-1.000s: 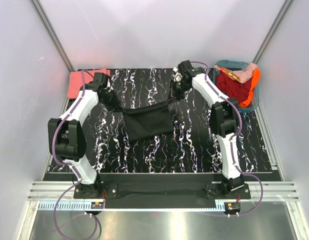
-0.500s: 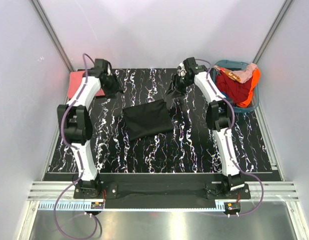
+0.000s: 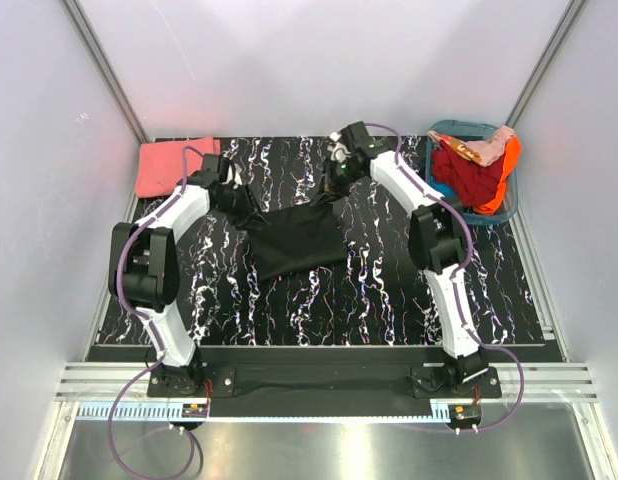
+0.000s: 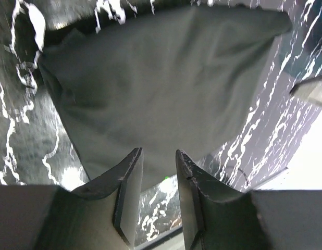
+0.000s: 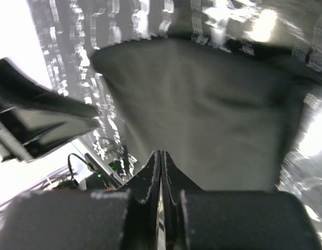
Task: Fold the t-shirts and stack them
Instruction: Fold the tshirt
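Observation:
The black t-shirt (image 3: 299, 240) lies folded in a rough rectangle in the middle of the table. It fills the left wrist view (image 4: 161, 83) and the right wrist view (image 5: 202, 114). My left gripper (image 3: 239, 200) is up above the shirt, with its jaws (image 4: 158, 152) a little apart and nothing between them. My right gripper (image 3: 332, 188) is above the shirt, with its jaws (image 5: 161, 152) pressed together and no cloth visible between them. The coral-pink t-shirt (image 3: 169, 165) lies folded at the table's far left corner.
A teal basket (image 3: 459, 127) stands at the far right corner, holding red, orange and pink clothes (image 3: 479, 165). The tabletop (image 3: 389, 290) is black marble-patterned. Walls and metal rails close in the sides.
One second ago both grippers held the shirt stretched between them. Then they let go and lifted away. Now both have come back over the shirt. The shirt stays folded.

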You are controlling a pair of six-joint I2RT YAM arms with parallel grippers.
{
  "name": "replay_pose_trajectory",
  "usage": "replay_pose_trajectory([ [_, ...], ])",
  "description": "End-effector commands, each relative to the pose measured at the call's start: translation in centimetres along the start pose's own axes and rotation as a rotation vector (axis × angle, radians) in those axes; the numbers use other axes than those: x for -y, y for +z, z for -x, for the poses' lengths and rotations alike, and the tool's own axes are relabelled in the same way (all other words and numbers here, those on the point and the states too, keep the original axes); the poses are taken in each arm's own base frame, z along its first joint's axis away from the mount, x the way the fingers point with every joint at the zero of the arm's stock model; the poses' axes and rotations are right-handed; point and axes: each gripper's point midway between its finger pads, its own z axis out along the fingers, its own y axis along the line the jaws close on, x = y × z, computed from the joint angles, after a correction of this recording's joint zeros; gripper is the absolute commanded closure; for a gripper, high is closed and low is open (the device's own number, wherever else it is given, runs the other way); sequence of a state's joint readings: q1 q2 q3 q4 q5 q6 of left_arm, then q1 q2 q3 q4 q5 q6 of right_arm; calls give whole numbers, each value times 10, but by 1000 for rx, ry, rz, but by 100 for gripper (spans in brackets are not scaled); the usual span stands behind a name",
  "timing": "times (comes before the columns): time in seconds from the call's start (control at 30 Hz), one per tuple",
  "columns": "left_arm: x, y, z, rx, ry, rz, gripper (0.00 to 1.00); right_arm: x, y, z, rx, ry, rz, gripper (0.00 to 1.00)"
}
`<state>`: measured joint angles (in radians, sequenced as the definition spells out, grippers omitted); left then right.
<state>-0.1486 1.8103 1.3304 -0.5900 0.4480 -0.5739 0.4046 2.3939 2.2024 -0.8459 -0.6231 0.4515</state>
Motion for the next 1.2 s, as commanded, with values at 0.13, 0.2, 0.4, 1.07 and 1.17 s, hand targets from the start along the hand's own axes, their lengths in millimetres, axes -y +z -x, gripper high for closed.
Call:
replay_pose_trajectory([
  [0.13, 3, 17, 37, 54, 17, -67, 66, -1, 37, 36, 100, 15, 133, 97],
  [0.2, -11, 24, 46, 66, -12, -55, 66, 10, 46, 42, 92, 75, 169, 98],
  [0.4, -35, 40, 63, 75, -29, -47, 67, 40, 50, 58, 130, 130, 168, 98],
  [1.07, 10, -7, 52, 104, -6, -228, 60, 35, -23, 63, 163, 129, 110, 93],
  [1.17, 13, -2, 30, 73, -26, -248, 60, 29, -17, 32, 110, 129, 121, 92],
])
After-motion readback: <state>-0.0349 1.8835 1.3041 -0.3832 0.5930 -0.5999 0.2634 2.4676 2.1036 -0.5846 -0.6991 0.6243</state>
